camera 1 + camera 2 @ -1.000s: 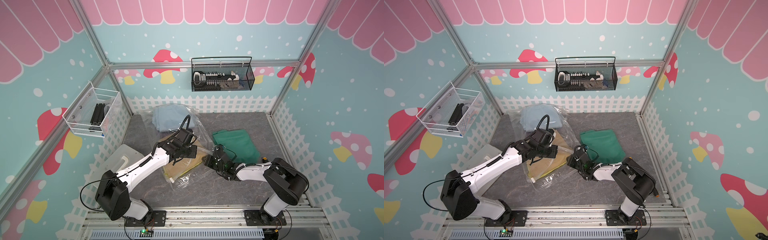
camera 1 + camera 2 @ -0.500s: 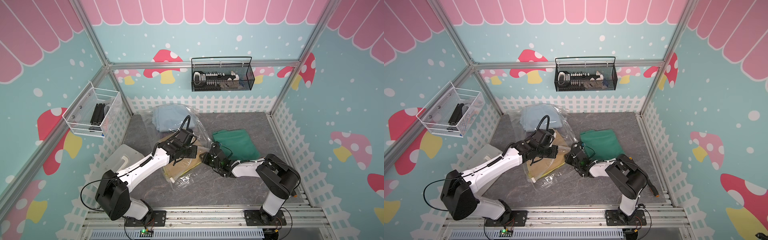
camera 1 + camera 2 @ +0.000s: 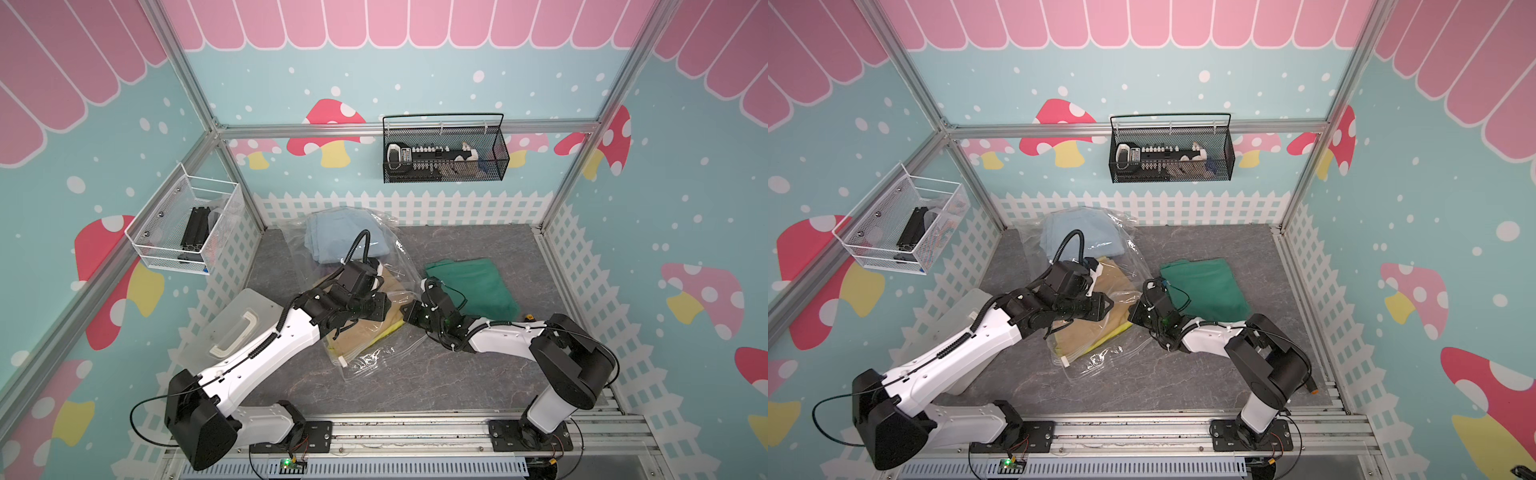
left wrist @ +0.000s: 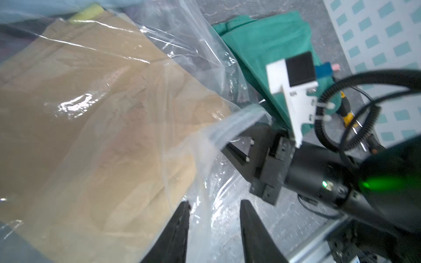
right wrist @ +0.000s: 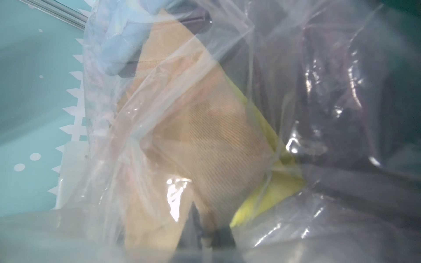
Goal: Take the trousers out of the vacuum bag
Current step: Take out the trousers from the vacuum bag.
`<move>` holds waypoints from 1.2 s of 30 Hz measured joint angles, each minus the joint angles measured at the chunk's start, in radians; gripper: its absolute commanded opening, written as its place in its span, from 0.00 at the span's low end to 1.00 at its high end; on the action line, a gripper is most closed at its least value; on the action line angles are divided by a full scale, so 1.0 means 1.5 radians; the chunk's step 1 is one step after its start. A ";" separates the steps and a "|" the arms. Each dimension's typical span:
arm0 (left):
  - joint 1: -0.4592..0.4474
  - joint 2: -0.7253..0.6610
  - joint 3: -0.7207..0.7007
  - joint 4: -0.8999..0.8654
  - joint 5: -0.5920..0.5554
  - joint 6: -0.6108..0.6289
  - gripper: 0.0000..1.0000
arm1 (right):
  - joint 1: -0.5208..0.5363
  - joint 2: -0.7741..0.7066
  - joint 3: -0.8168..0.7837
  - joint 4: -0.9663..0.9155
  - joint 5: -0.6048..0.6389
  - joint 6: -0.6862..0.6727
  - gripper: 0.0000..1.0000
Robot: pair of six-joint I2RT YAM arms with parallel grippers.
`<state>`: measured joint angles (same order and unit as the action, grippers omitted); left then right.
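The vacuum bag lies crumpled on the grey floor, mouth toward the right arm. Inside it are the tan trousers on top of the yellow trousers, with the light blue trousers at the back. The dark green trousers lie outside it, to the right. My left gripper is open, with bag film running between its jaws. My right gripper is at the bag's edge and is shut on the clear bag film.
A translucent box with a white handle lies at the left under my left arm. A black wire basket hangs on the back wall and a white one on the left wall. A white picket fence rims the floor.
My right gripper has risen a little at the bag's edge and closed on the bag film. My left gripper, shut before, has opened on the bag film.
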<state>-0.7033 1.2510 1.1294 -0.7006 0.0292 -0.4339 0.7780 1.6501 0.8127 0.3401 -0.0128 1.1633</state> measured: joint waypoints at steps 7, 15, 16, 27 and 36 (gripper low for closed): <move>-0.164 -0.068 -0.042 -0.021 -0.040 -0.006 0.54 | 0.000 -0.025 0.007 -0.038 -0.005 -0.010 0.03; -0.242 -0.061 -0.122 0.026 -0.098 -0.042 0.87 | 0.000 -0.062 0.007 -0.068 -0.007 -0.020 0.01; -0.242 -0.059 -0.135 0.038 -0.107 -0.047 0.92 | 0.000 -0.067 0.007 -0.073 -0.007 -0.021 0.01; -0.242 -0.005 -0.170 0.093 -0.242 -0.057 0.99 | -0.004 -0.127 0.006 -0.118 -0.009 -0.032 0.01; -0.199 0.063 -0.169 0.094 -0.314 -0.041 0.91 | -0.004 -0.130 0.005 -0.124 -0.010 -0.033 0.00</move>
<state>-1.0012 1.3453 0.8753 -0.5591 -0.4419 -0.4961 0.7715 1.4551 0.8204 0.1543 -0.0280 1.1133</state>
